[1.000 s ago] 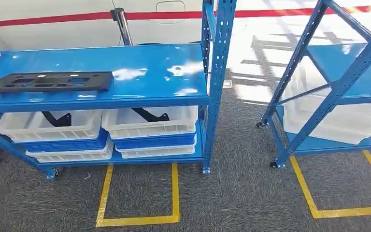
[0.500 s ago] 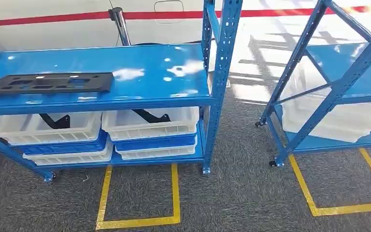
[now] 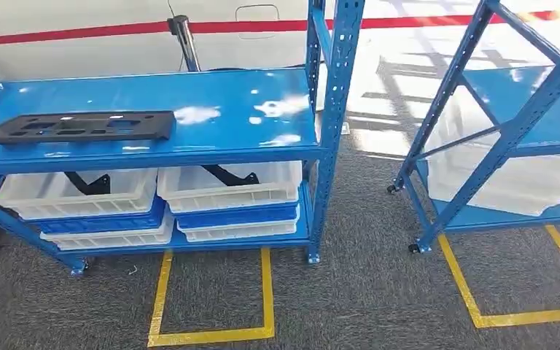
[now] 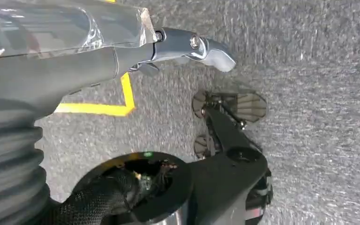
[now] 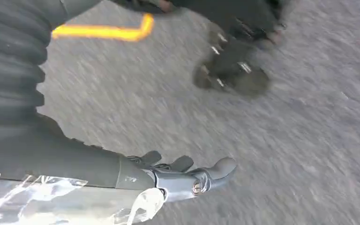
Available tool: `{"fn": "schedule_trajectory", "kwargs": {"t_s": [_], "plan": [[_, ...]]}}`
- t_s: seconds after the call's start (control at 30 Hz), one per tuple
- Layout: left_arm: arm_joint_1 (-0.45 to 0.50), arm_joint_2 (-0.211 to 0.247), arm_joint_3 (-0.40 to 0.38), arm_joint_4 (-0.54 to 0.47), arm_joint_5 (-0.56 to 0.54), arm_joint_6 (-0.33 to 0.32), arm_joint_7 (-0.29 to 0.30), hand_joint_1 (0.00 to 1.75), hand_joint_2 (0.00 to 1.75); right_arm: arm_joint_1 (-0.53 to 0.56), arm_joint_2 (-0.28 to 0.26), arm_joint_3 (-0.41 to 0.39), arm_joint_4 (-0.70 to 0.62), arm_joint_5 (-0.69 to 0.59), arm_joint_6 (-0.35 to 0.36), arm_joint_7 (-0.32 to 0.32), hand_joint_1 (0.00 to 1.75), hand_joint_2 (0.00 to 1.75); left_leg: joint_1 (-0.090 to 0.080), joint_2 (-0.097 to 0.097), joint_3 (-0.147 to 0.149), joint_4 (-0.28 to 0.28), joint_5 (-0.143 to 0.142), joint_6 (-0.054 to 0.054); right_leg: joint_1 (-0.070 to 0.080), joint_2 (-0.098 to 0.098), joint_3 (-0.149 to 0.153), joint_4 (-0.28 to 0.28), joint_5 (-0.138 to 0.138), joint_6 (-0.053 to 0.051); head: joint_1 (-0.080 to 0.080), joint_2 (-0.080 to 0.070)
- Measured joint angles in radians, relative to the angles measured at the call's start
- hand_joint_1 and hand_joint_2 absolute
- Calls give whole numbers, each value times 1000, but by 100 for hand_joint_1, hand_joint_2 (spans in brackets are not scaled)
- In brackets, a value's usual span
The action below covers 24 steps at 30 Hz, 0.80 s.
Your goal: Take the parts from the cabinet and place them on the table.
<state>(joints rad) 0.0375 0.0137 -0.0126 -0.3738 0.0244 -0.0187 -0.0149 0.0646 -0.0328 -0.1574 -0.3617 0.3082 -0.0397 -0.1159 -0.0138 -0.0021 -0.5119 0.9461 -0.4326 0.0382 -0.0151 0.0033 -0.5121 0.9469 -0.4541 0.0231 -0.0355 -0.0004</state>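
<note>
A flat black part (image 3: pixel 80 126) with cut-outs lies on the left of the blue cabinet's upper shelf (image 3: pixel 219 95). Beneath it, two white bins (image 3: pixel 80 197) (image 3: pixel 233 188) stand on stacked blue and white bins, and a black bracket (image 3: pixel 87 182) (image 3: pixel 230 175) shows in each. My left hand (image 4: pixel 187 47) hangs over the grey carpet with fingers stretched out, holding nothing. My right hand (image 5: pixel 183 176) also hangs over the carpet, fingers apart, holding nothing. Both hands are low and far from the cabinet.
A second blue rack (image 3: pixel 510 131) with white bins stands to the right, a carpeted gap between the two. Yellow tape marks a square (image 3: pixel 215 334) on the floor before the cabinet and another outline (image 3: pixel 474 306) before the right rack. A metal pole (image 3: pixel 184 40) rises behind the shelf.
The head view has swayed slightly, so the whole scene has shifted a little. Nothing on the shelves has moved.
</note>
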Motion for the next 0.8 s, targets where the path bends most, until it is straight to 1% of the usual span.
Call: {"fn": "schedule_trajectory", "kwargs": {"t_s": [0.03,0.07,0.1,0.13,0.17,0.2,0.23,0.27,0.33,0.37,0.4,0.43,0.47,0.5,0.53,0.57,0.6,0.63,0.67,0.7,0.73,0.77,0.8], "plan": [[0,3,0,2,2,-11,0,0,0,-10,-1,-12,4,22,-3,-8,0,0,5,-1,-4,18,-14,-7,-3,-4,1,0,4,-3,0,0],[0,5,0,3,5,-20,0,0,0,-11,-5,-23,5,40,-7,-14,0,0,6,0,-23,60,-47,-17,-4,-4,-2,0,4,-5,-4,0],[0,7,0,4,9,-31,0,0,0,-14,-6,-29,5,53,-8,-19,0,0,12,0,-60,140,-96,-25,-5,-7,-4,0,6,-7,-4,0],[-1,10,0,6,14,-45,-3,0,0,-19,-10,-38,6,67,-10,-24,0,0,17,0,-105,236,-140,-31,-5,-7,-8,1,6,-7,-5,0],[-3,15,0,7,17,-62,-6,0,0,-25,-15,-53,11,83,-11,-28,0,0,22,0,-141,311,-164,-36,-5,-7,-10,1,6,-7,-5,0],[-4,21,0,10,18,-81,-11,0,0,-30,-16,-72,18,101,-13,-35,0,0,27,0,-159,347,-164,-40,-5,-7,-11,1,6,-7,-5,0],[-1,26,-1,12,19,-95,-15,0,0,-33,-16,-83,19,113,-14,-39,0,0,30,0,-150,324,-142,-42,-7,-5,-9,1,6,-6,-5,0],[1,30,-1,13,21,-108,-20,0,0,-37,-18,-87,19,124,-15,-44,0,0,32,0,-117,254,-98,-43,-10,-2,-6,1,5,-5,-5,0],[3,41,-4,15,24,-142,-34,0,0,-51,-24,-109,21,145,-19,-53,0,0,38,0,-28,55,-2,-42,-12,3,0,1,1,2,-5,0],[8,47,-7,17,28,-160,-45,0,0,-60,-26,-123,26,156,-22,-58,0,0,35,0,-11,2,4,-41,-6,5,-2,3,-1,8,-6,0],[14,54,-9,18,34,-177,-53,0,0,-67,-27,-136,29,166,-24,-62,0,0,33,-3,-15,2,6,-36,-5,11,-6,4,-1,14,-6,0],[23,63,-11,16,43,-194,-62,0,0,-72,-31,-147,31,177,-26,-67,0,0,32,-2,-18,4,4,-32,-6,12,-7,1,0,20,-6,0],[32,71,-15,12,55,-212,-70,0,0,-77,-34,-160,34,188,-27,-71,0,0,29,-2,-21,7,3,-26,-8,12,-7,-3,2,27,-6,0],[41,76,-21,4,68,-225,-72,0,0,-81,-37,-172,37,196,-28,-76,0,0,29,-2,-21,2,7,-19,-5,13,-5,-9,3,35,-6,0],[49,84,-29,-6,80,-232,-76,0,0,-83,-40,-182,39,203,-29,-79,0,0,40,0,-16,-9,15,-8,-9,11,-5,1,-6,40,-6,0],[58,89,-37,-17,91,-235,-77,0,0,-87,-42,-189,41,208,-30,-83,0,0,38,2,-14,-11,15,-3,-6,8,-22,41,-35,38,-5,0],[67,95,-44,-29,104,-237,-78,0,0,-93,-44,-198,43,214,-31,-85,0,0,38,4,-15,-10,14,4,-4,8,-59,115,-78,37,-3,0],[78,105,-55,-45,117,-237,-78,0,0,-96,-48,-209,47,216,-31,-88,0,0,36,8,-15,-10,13,5,-4,8,-107,215,-125,38,-3,0],[88,115,-63,-63,133,-236,-79,0,175,-98,-49,-216,49,218,-32,-89,0,0,34,9,-16,-10,12,8,-4,8,-147,295,-155,38,-3,0],[98,132,-71,-82,138,-233,-80,0,175,-98,-50,-224,52,224,-32,-90,0,0,33,10,-15,-10,12,8,-4,8,-169,340,-161,39,-2,0],[112,145,-85,-99,144,-233,-80,0,175,-99,-50,-231,55,226,-32,-92,0,0,33,10,-12,-9,11,8,-4,8,-168,332,-144,38,-2,0],[124,156,-95,-118,155,-230,-80,0,175,-101,-51,-237,57,227,-32,-95,0,0,33,10,-11,-9,10,7,-5,7,-142,275,-105,37,-2,0],[131,166,-108,-140,164,-226,-79,0,175,-102,-52,-241,58,230,-32,-96,0,0,33,10,-9,-9,9,6,-5,7,-100,186,-59,35,-2,0]]}}
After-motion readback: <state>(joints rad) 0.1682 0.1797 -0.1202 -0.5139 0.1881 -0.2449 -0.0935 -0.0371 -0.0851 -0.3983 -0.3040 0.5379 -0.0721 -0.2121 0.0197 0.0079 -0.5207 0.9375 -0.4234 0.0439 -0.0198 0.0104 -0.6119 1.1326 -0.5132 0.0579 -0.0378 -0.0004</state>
